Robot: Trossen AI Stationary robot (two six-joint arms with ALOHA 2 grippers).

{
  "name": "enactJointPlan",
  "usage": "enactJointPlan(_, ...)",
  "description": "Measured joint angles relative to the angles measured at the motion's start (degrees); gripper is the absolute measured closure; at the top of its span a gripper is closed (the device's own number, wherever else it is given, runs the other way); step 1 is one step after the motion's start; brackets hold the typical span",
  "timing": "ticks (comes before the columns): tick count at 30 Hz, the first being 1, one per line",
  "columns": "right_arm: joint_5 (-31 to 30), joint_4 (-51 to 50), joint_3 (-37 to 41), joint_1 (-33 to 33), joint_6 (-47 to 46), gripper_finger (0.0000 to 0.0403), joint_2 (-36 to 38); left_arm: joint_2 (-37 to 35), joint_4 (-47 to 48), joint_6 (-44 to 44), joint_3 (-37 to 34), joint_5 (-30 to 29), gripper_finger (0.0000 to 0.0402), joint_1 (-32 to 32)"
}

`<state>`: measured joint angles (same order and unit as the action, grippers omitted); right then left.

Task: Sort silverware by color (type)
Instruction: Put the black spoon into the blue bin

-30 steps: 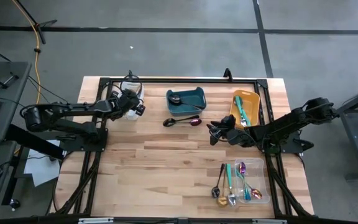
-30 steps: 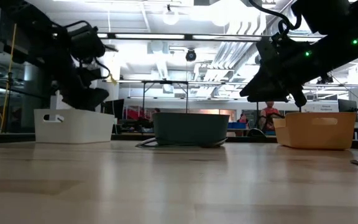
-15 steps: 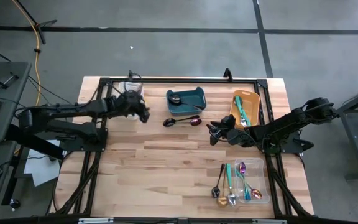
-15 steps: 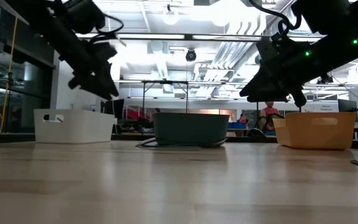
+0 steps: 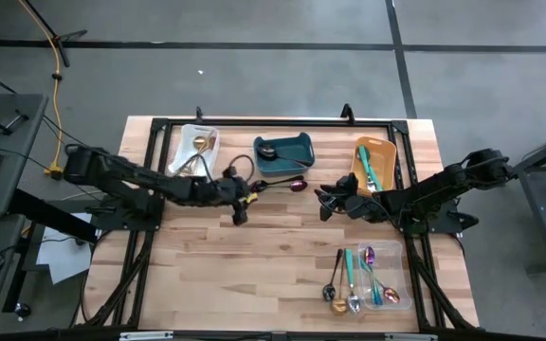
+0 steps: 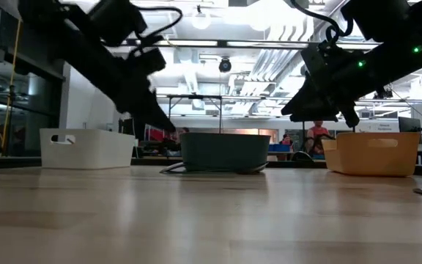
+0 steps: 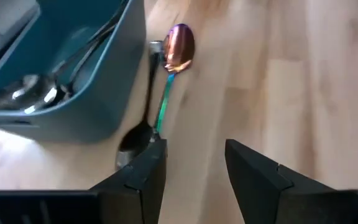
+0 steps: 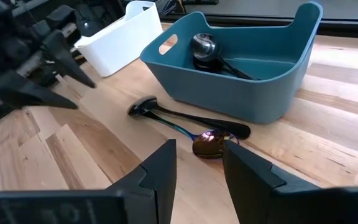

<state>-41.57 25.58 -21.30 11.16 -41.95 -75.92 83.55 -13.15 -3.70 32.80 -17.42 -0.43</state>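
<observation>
Iridescent purple and black, two loose spoons (image 7: 169,74) lie crossed on the table just ahead of our left gripper (image 7: 191,165), beside the teal bin (image 5: 283,150). We see both grippers empty with fingers parted; the right gripper (image 8: 197,171) waits nearby. We judge it best to descend squarely over one handle, avoiding its neighbour.

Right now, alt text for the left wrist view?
The left end effector hangs open just above the wooden table, short of a black spoon and an iridescent purple spoon lying crossed beside the teal bin. The bin holds dark utensils.
</observation>
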Motion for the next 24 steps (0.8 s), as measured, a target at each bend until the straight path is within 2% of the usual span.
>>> enactJointPlan(3, 0.0, 0.0, 0.0, -0.1, 0.0, 0.0279, 0.0, 4.8, -2.3, 2.5, 1.1, -5.3, 0.0245, 0.1)
enactJointPlan(6, 0.0, 0.0, 0.0, -0.6, 0.4, 0.0279, 0.0, 8.1, -3.4, 1.4, 3.0, -9.5, 0.0245, 0.8)
enactJointPlan(11, 0.1, 0.4, 0.0, -1.1, 0.4, 0.0279, 0.0, 11.8, -3.4, -4.8, 5.9, -10.2, 0.0256, 3.1)
enactJointPlan(14, 0.2, 0.4, 0.0, -1.1, 0.4, 0.0279, 0.0, 13.9, -3.5, -7.9, 6.9, -10.2, 0.0293, 4.4)
enactJointPlan(18, 1.4, 0.4, 0.0, -1.1, 0.4, 0.0279, 0.0, 16.1, -3.6, -11.2, 7.2, -10.6, 0.0378, 5.1)
enactJointPlan(24, 1.6, 0.7, 0.0, -1.1, 0.5, 0.0279, 0.0, 18.2, -5.3, -13.6, 7.1, -14.5, 0.04, 4.9)
